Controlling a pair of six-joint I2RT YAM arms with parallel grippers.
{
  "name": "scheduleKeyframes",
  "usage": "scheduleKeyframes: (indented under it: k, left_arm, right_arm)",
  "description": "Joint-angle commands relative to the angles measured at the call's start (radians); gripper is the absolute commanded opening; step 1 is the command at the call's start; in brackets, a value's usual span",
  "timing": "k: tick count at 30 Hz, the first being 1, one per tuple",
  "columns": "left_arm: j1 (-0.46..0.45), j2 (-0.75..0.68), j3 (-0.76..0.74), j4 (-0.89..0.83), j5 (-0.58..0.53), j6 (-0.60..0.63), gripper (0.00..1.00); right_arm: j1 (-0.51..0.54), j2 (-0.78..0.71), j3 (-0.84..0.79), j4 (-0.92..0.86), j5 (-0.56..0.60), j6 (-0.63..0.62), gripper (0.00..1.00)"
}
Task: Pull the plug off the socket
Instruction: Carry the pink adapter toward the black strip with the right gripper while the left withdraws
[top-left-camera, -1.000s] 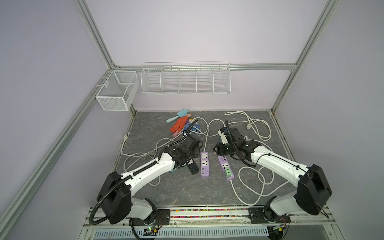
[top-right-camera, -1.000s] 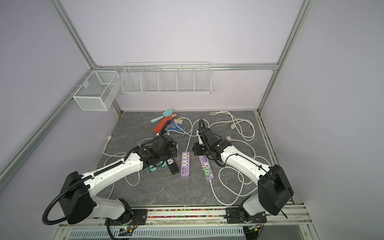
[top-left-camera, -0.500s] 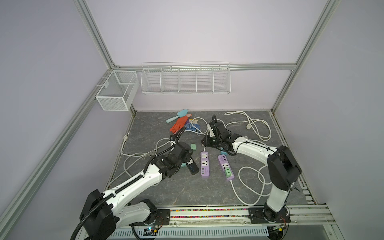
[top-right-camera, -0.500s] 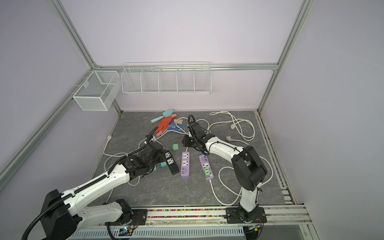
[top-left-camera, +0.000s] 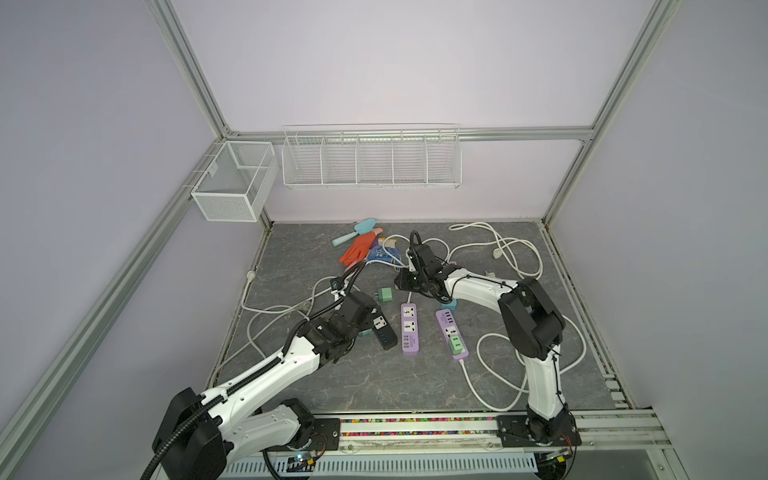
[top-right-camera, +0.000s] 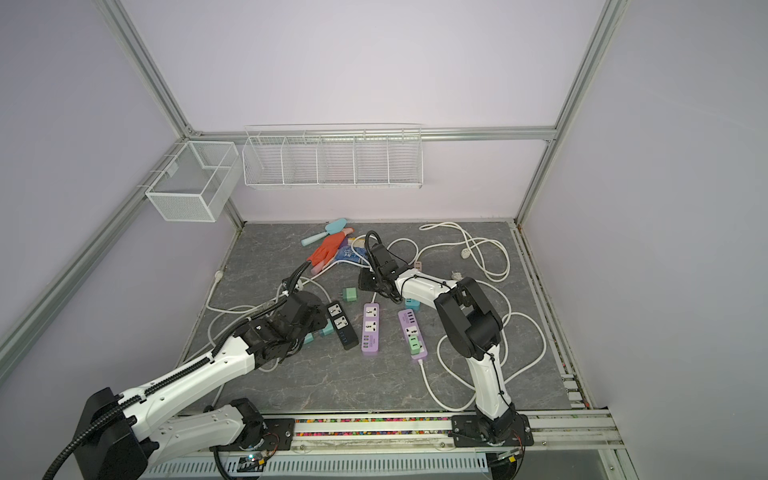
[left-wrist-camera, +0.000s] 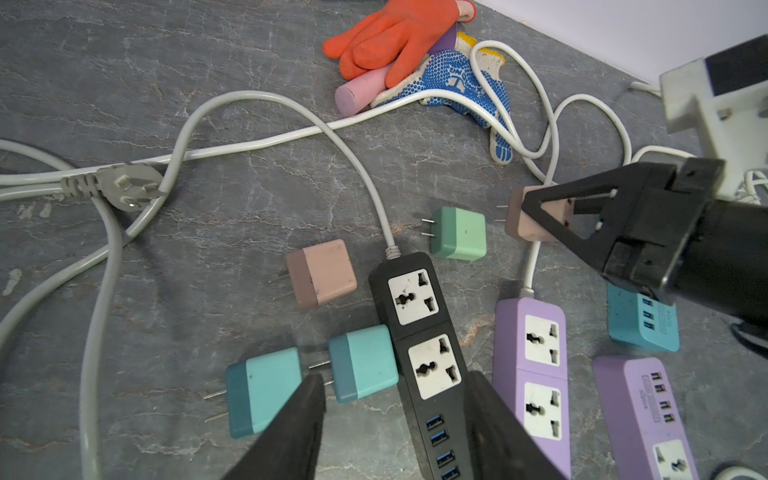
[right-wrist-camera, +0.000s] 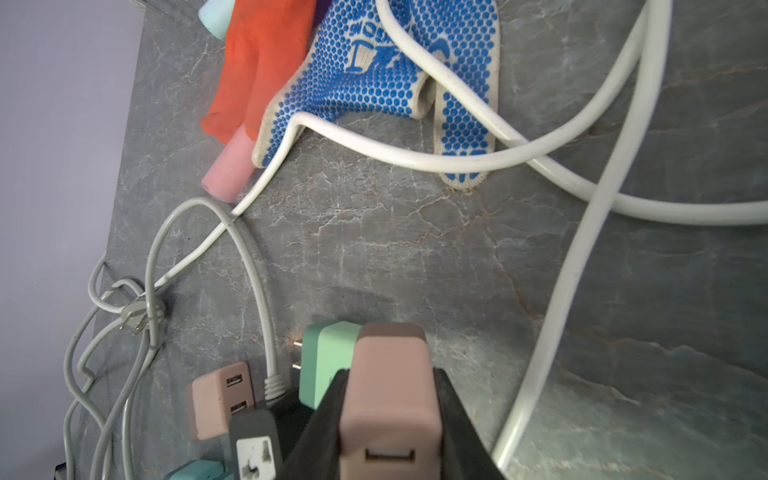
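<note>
In both top views the left arm lies long and low over the grey marbled desk (top-left-camera: 374, 386). Its left fingers (top-left-camera: 359, 321) point down beside a glossy black power strip (top-left-camera: 383, 328). The right arm is folded sharply at the elbow, with the forearm reaching back toward the middle and the right fingers (top-left-camera: 403, 283) set low. What they grip is too small to make out from here. A mint-green plug (top-left-camera: 385, 296) lies loose between the two sets of fingers. Two purple power strips (top-right-camera: 370, 328) lie side by side near the right fingers, on the side toward the arm bases.

In the left wrist view the left fingers (left-wrist-camera: 299, 424) are matte black wedges, standing well apart with nothing held. The black power strip (left-wrist-camera: 419, 324) runs up between them, both its white sockets bare. A boxy turquoise plug (left-wrist-camera: 363, 363) touches the strip's side just inside one fingertip. A second turquoise plug (left-wrist-camera: 264, 390) lies just outside that finger. Farther off, the right fingers (left-wrist-camera: 582, 224) pinch the pink plug (left-wrist-camera: 515, 220); its two prongs are bare and sit in no socket.

In the right wrist view the right fingers (right-wrist-camera: 328, 424) are closed flat against both sides of the pink plug (right-wrist-camera: 390, 386). It is a smooth, rounded block with a darker band at the far end and a slot facing the camera. Just past the tips sits the mint-green plug (right-wrist-camera: 328, 361). Beyond that are a thick white cord (right-wrist-camera: 582, 249), a knitted glove with blue rubber dots (right-wrist-camera: 374, 62) and a smooth orange glove (right-wrist-camera: 257, 62).
</note>
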Motion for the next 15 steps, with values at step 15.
scheduleKeyframes:
  k: [15]
  left_arm:
    - [0.005, -0.036, -0.037, -0.007, -0.011, -0.046, 0.61]
  right_arm:
    - [-0.002, 0.117, 0.085, 0.024, 0.015, 0.005, 0.24]
